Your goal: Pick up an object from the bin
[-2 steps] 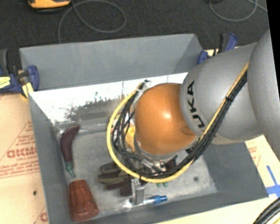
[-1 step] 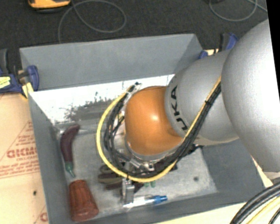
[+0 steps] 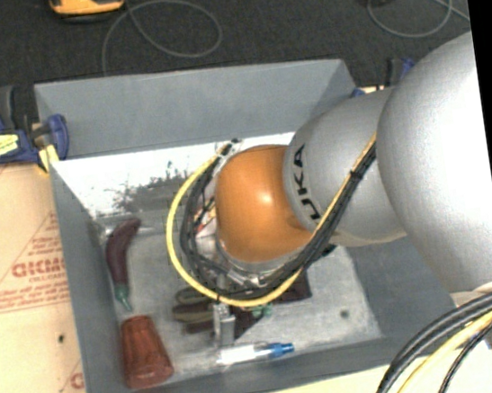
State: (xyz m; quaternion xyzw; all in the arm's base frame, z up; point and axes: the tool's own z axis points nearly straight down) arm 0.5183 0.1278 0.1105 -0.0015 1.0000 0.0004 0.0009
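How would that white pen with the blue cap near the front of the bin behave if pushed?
The pen looks slim and round, lying flat on the bin floor, so it would probably roll when nudged. Its straight shape suggests it is stiff and likely light. Its smooth barrel might slip when gripped.

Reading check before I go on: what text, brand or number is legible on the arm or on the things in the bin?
"KUKA": dark letters running up the silver arm link, right beside the orange cover.
Purple aubergine-shaped thing, left side of the bin: no lettering visible.
Red-brown cup, near left corner: no lettering visible.
Clear pen with a blue cap, near wall: any print is too small to read.
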